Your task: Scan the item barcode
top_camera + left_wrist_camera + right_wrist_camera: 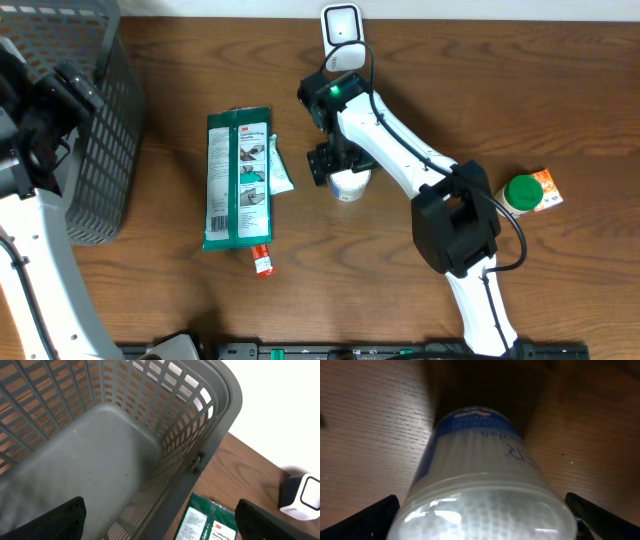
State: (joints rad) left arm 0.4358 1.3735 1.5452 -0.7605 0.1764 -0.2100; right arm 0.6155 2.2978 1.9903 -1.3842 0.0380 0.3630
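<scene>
Wooden table [150, 300] is carrying: grey basket [100, 150] at left, green pkt [238, 178] & red tube [262, 260] in centre, white bottle [350, 186], scanner [342, 30] at back, green-lid jar [521, 192] beside orange box [547, 187] at right.

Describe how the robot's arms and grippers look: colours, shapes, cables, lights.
The left arm and right arm have smooth white links and boxy black joints. The right carries a looping black cable and a green light near its wrist. Both grippers' fingers are black.

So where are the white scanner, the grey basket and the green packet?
white scanner [341, 28]: overhead view, its front face.
grey basket [105, 120]: overhead view, its mesh side wall.
green packet [237, 180]: overhead view, middle of its front.
</scene>
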